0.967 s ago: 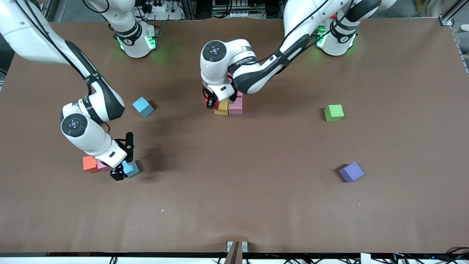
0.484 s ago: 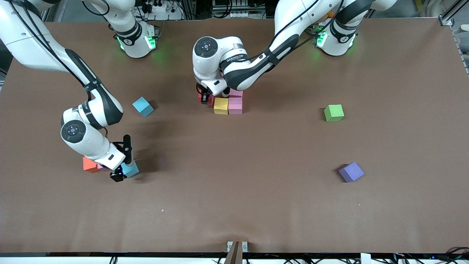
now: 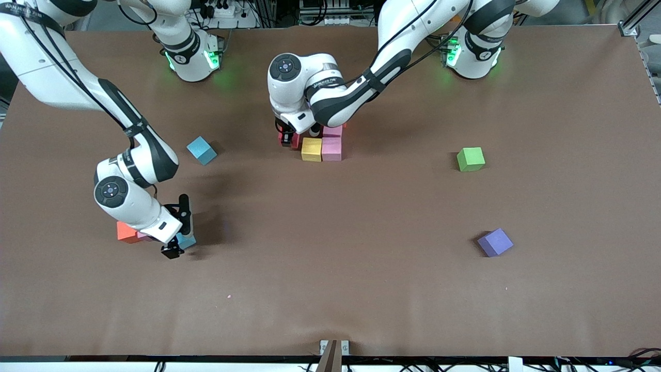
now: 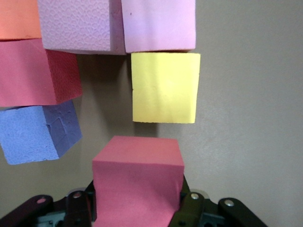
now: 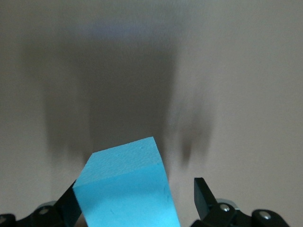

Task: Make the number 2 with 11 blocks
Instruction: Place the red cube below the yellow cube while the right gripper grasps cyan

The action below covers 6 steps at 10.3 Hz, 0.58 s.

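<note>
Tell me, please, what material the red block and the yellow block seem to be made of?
Red block: probably dense foam, matte, with a fine grainy surface and no shine. Yellow block: apparently the same foam, matte, with a faintly pitted face and slightly soft edges. Painted wood cannot be excluded.

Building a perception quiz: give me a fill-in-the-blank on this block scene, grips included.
1. The left gripper is shut on a matte ____ cube.
2. The right gripper has its jaws open around a ____ cube beside the orange cube.
3. The yellow cube touches a ____ cube on the side away from the left arm's end.
4. The green cube lies ____ from the front camera than the purple cube.

Missing: red; blue; pink; farther
</note>
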Tool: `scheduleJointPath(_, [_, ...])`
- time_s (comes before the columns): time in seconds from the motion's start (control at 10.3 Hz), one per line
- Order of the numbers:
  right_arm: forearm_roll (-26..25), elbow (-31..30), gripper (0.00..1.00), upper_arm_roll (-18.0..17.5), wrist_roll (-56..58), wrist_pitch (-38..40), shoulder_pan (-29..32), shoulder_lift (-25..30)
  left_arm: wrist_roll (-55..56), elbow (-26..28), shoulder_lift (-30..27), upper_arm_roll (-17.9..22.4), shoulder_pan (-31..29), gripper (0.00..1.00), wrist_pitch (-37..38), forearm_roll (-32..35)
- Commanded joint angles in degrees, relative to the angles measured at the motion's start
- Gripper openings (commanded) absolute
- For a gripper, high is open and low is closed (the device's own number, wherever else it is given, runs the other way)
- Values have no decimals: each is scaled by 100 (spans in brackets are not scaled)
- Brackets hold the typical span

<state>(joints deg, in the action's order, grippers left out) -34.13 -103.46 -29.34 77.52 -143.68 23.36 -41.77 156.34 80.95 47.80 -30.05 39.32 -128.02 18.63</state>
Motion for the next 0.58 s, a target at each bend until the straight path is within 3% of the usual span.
scheduleJointPath(0.0, [-15,18,82,77,53,-134,-51,-50,380,-159,185,148,173,27,-83,-87])
scheduleJointPath(0.19, [-6,27,34,68,61,-134,-42,-33,371,-150,273,341,243,27,-180,-87])
scheduleJointPath(0.29, [-6,27,24,51,79,-126,-33,28,371,-150,317,386,243,28,-258,-87])
scheduleJointPath(0.48, [3,27,23,7,79,-64,-33,213,362,-150,361,395,261,28,-285,-70])
